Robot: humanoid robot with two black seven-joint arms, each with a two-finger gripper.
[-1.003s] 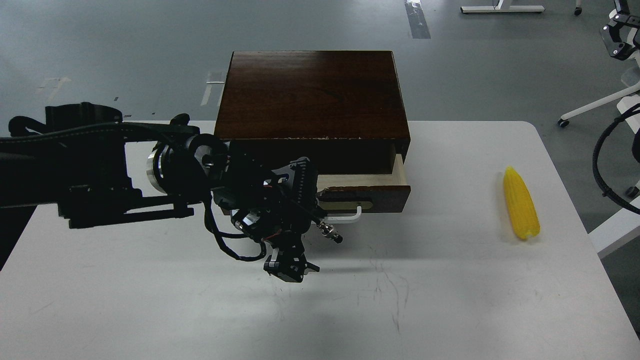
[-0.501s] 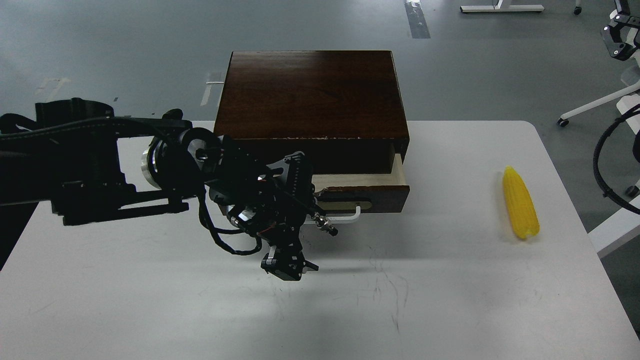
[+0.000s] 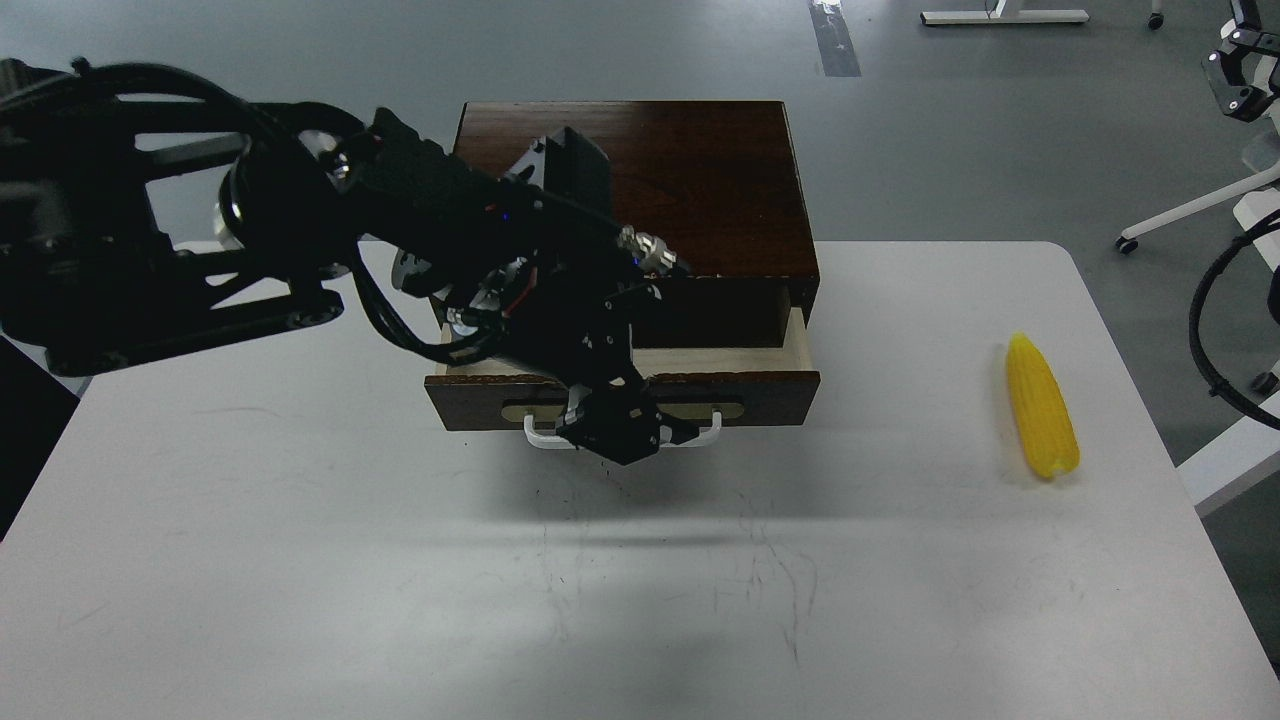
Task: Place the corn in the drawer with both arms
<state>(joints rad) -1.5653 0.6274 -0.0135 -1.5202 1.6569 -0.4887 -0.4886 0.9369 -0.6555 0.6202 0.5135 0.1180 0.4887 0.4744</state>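
The dark brown wooden box [image 3: 640, 190] stands at the table's back middle. Its drawer [image 3: 760, 395] is pulled out a little and shows a strip of pale wood inside. The white bar handle [image 3: 538, 436] shows on either side of my left gripper [image 3: 622, 437], which hangs well above the handle and hides its middle. The gripper is dark and seen end-on, so I cannot tell its fingers apart. The yellow corn [image 3: 1042, 420] lies on the table at the right, pointed end away from me. My right gripper shows at the top right corner of the view.
The white table [image 3: 640, 600] has scuff marks in front of the box. A black cable loop [image 3: 1205, 340] hangs at the right edge. Chair legs [image 3: 1190, 215] stand on the floor beyond.
My left arm has lifted and swung right. Its gripper moved from over the table in front of the box up to well above the drawer handle. The drawer front now shows on either side of the gripper.
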